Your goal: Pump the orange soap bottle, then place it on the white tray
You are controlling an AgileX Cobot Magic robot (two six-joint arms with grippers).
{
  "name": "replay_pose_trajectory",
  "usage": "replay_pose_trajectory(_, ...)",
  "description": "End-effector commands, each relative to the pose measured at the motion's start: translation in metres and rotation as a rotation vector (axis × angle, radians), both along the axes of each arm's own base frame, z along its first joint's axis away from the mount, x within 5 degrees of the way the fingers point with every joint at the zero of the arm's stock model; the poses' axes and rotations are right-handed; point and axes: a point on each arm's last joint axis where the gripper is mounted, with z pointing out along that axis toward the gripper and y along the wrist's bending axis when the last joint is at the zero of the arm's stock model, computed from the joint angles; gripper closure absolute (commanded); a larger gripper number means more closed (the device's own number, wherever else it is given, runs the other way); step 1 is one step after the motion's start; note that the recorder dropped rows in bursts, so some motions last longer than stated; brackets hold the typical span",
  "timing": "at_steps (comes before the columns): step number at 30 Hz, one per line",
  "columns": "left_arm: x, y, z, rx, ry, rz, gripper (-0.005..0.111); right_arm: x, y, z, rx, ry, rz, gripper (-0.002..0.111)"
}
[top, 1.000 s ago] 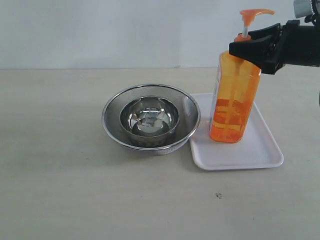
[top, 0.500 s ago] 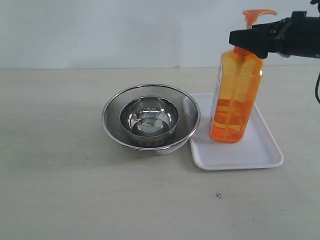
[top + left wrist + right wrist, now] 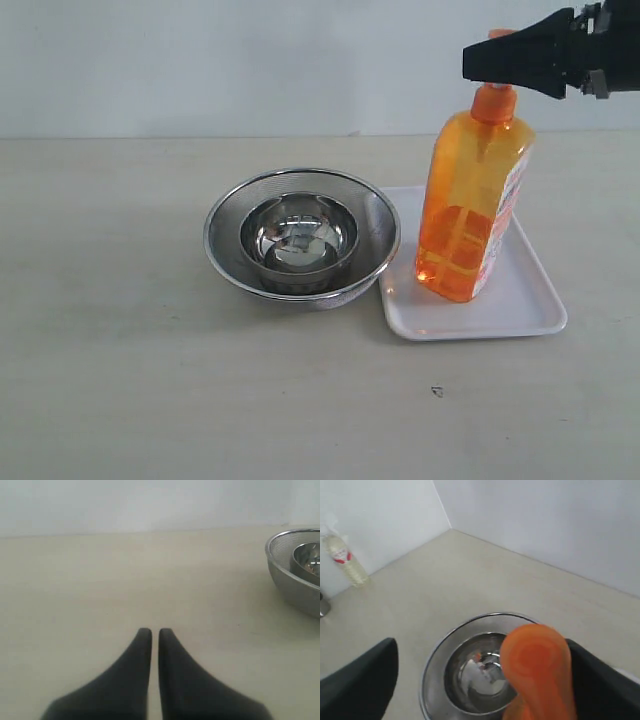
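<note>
Up top at right in the exterior view, right gripper hangs w/ jaws spread wide, one each side of the orange pump head; contact can't be told. Below it the orange soap bottle leans, top tipped right, base on the white tray. Just beside the tray's left edge sit two nested steel bowls, small inside large. Over bare table, left gripper is pressed together, holding nothing.
</note>
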Motion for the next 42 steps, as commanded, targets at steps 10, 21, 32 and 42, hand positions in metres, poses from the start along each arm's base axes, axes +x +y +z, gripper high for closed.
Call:
replay_pose_trajectory(10,0.000,0.000,0.001,0.004,-0.014,0.001,0.102,0.001,-0.002,-0.001,-0.032,0.111,-0.090,0.033)
replay_pose_trajectory(21,0.000,0.000,0.001,0.004,-0.014,0.001,0.102,-0.001,-0.005,-0.017,-0.112,0.091,-0.117,0.033)
replay_pose_trajectory(32,0.000,0.000,0.001,0.004,-0.014,0.001,0.102,-0.007,-0.013,-0.055,-0.278,0.005,-0.190,0.033)
replay_pose_trajectory(42,0.000,0.000,0.001,0.004,-0.014,0.001,0.102,-0.004,-0.012,-0.047,-0.152,-0.002,-0.259,0.033)
